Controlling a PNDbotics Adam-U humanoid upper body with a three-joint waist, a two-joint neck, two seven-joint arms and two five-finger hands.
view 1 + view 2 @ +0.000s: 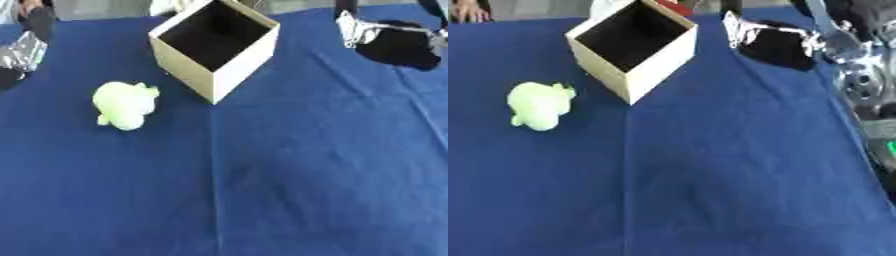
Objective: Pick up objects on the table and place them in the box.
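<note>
Where the blue cloth covers the worktop (306,175), a pale green, lumpy soft toy (124,105) lies just left of the open tan box (215,47), apart from it. Neither bears readable writing. Both hands sit at far corners, left (22,50), right (359,29); I cannot tell their finger positions.

Blue cloth (306,175) covered the table.
A crease ran down its middle; a red thing (677,7) showed just behind the far edge.
</note>
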